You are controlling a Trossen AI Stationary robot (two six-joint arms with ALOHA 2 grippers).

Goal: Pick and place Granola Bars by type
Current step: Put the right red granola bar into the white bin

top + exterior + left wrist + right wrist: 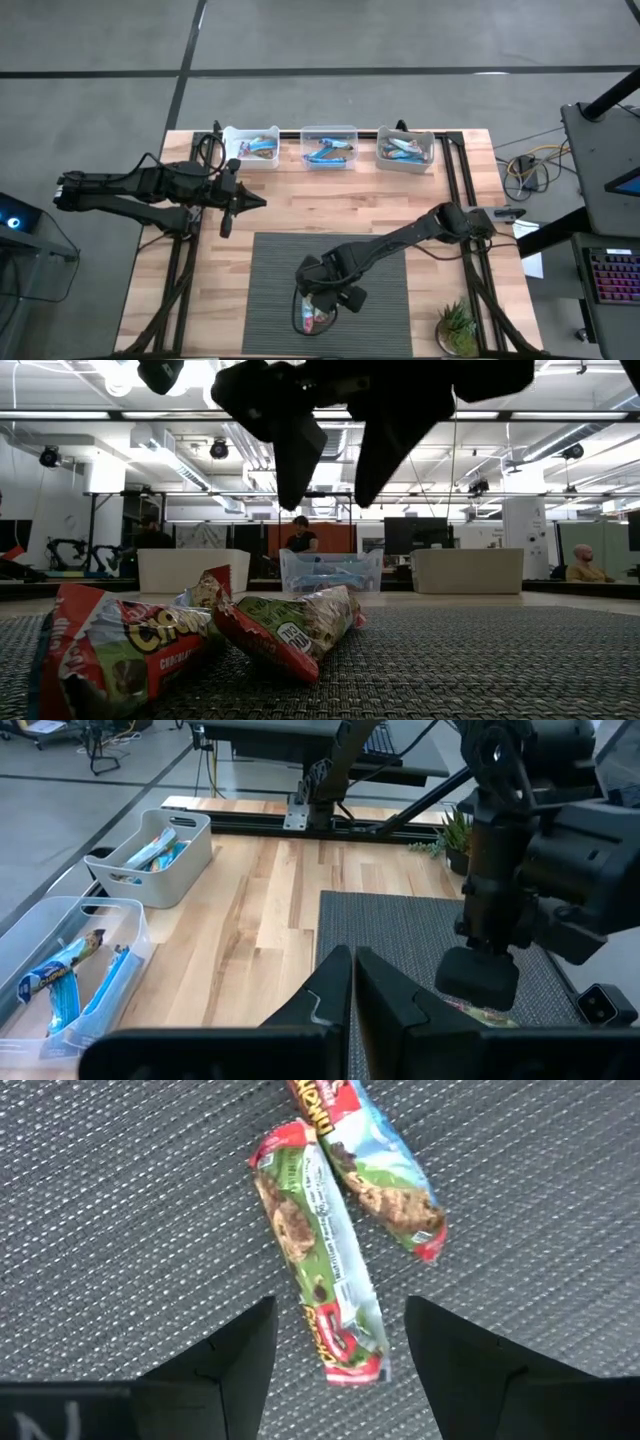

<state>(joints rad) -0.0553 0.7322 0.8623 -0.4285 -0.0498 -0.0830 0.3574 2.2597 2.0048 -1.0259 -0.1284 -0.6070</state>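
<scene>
1. Granola Bars (325,1260) lie on the dark ribbed mat (270,270), two of them side by side near its front edge; their wrappers are crinkled glossy foil in green and red with pictured oat pieces, slim and oblong with crimped ends.
2. More bars, in blue wrappers, sit in three small rectangular bins along the far edge of the wooden table (300,210), beyond the mat: a white bin (250,147), a clear bin (328,146) and another white bin (405,148).
3. Only the right wrist view shows the wrappers' print from above and that the two bars on the mat touch at one end and angle apart; the low view shows them puffed and lying flat on the mat's weave, with people seated in the room beyond the bins.
4. The right gripper (335,1355) hangs straight above the bars on the mat, its fingers half open to either side of the nearer bar, holding nothing and clear of the foil.
5. The left gripper (243,201) waits off the mat's far left corner, over bare wood, its fingers pressed together and empty.
</scene>
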